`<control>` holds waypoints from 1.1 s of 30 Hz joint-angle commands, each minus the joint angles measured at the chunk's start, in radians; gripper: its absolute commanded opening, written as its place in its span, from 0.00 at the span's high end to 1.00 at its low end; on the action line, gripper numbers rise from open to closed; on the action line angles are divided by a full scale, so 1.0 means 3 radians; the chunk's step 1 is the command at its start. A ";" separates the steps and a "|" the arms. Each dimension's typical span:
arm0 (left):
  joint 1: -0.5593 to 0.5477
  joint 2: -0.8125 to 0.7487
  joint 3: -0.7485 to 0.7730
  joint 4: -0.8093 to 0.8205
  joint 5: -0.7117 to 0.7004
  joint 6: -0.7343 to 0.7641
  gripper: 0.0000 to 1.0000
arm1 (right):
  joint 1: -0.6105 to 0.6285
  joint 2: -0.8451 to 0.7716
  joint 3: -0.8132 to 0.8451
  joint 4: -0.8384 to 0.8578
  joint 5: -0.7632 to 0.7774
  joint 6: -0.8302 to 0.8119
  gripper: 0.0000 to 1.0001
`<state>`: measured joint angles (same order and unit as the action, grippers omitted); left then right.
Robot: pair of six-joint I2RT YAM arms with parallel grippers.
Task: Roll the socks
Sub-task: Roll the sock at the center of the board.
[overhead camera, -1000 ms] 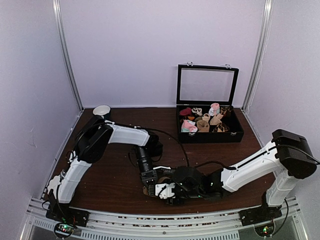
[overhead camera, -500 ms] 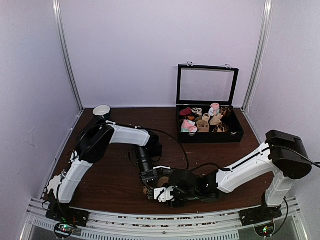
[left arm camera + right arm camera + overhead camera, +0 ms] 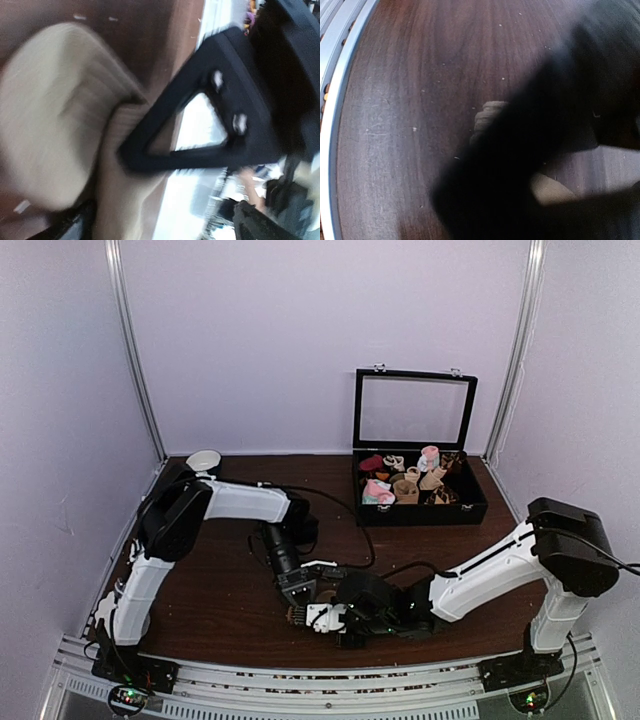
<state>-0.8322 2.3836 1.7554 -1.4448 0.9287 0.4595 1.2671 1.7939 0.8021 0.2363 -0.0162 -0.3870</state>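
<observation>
Jaws swapped roles in one second: left gripper [image 3: 298, 602] spread wide over the socks [image 3: 55, 115] near the table's [image 3: 220, 595] front edge, while right gripper [image 3: 322, 618] snapped shut beside them, partly hiding them from my overhead camera.

near centre: left tool [image 3: 298, 606] and right tool [image 3: 323, 619] crowd each other | far right: box [image 3: 420, 512] blocks | far left: cup [image 3: 204, 461] | near-left bench [image 3: 230, 585]: open

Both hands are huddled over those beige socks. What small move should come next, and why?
Probably ease the left hand back slightly to re-grip. It looks open, one finger touching the partly rolled socks, while the closed right hand sits at them; whether it pins them is too blurred to tell.
</observation>
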 commanded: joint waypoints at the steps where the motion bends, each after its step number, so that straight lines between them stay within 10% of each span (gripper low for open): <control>1: 0.0362 -0.0466 -0.0446 0.1194 -0.1082 -0.0346 0.02 | -0.0296 -0.0027 -0.0143 -0.0257 -0.0586 0.0487 1.00; 18: 0.0546 -0.2660 -0.2052 0.3555 -0.2457 -0.0540 0.02 | -0.1407 0.0491 0.0042 -0.0413 -0.2273 0.0973 1.00; 21: 0.0602 -0.2329 -0.1870 0.3532 -0.3532 -0.1069 0.02 | -0.1446 0.0546 0.0117 -0.0522 -0.2378 0.0871 1.00; 23: 0.0820 -0.2104 -0.1623 0.3147 -0.2694 -0.0827 0.21 | -0.1443 0.0563 0.0171 -0.0617 -0.2402 0.0789 1.00; 28: 0.0677 -0.2521 -0.2214 0.3917 -0.2343 -0.0393 0.14 | -0.1453 0.0579 0.0151 -0.0689 -0.2409 0.0677 1.00; 33: 0.0642 -0.1841 -0.1562 0.3598 -0.1740 -0.0873 0.24 | -0.1447 0.0560 0.0141 -0.0714 -0.2413 0.0561 1.00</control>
<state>-0.6212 1.7073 1.1473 -0.4026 0.2420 0.2783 0.8341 1.9102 0.8803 0.1864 -0.7898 -0.1753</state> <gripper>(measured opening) 0.773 0.071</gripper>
